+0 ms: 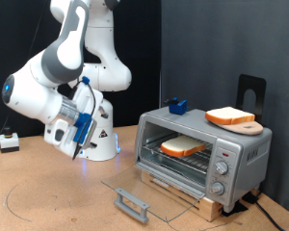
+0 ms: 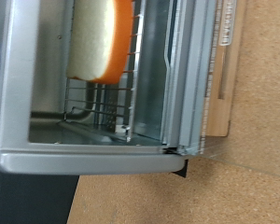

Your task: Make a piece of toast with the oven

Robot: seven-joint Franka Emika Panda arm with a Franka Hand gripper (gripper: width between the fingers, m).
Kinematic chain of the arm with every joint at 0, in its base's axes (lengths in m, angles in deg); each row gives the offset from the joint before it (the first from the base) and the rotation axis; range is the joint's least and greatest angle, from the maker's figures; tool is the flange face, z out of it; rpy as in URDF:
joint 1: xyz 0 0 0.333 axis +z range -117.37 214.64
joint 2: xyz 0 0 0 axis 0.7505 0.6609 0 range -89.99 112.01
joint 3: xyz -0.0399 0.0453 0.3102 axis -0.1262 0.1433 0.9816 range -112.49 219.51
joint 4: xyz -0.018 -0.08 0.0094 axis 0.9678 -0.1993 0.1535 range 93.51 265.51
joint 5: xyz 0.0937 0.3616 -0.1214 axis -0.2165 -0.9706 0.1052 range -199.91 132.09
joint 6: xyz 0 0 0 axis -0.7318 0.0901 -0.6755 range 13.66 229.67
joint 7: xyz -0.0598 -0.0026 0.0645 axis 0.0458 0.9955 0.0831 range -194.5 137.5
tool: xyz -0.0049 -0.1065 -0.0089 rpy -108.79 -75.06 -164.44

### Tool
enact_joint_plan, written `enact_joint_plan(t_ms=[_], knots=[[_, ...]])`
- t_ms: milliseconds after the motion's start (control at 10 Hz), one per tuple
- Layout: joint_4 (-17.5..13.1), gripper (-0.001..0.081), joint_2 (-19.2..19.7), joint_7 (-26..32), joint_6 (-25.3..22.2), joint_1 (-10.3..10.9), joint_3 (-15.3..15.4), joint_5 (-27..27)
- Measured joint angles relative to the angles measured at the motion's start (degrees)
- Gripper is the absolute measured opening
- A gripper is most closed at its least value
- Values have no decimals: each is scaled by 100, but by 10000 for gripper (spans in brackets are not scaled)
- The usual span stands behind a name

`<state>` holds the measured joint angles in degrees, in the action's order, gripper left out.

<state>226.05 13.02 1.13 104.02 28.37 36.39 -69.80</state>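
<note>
I see the pale, orange-crusted piece of toast (image 1: pixel 184 146) resting on the wire rack inside the boxy silver oven (image 1: pixel 243 152), glass door dropped open for access, while my hand (image 1: pixel 78 144) hangs at the frame's left, its fingers fully open.

A wooden board (image 1: pixel 247 126) lay on the appliance's roof, a blue object (image 1: pixel 177 105) at its ten o'clock; brown worktop (image 1: pixel 48 192) lay below.
</note>
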Motion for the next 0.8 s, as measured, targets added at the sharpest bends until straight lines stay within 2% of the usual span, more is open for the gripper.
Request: enact_joint_plan(t_ms=[400, 800], knots=[[-590, 810, 958, 411, -27, -203, -72, -48], [-1185, 810, 1804, 802, -372, -330, -74, 251]])
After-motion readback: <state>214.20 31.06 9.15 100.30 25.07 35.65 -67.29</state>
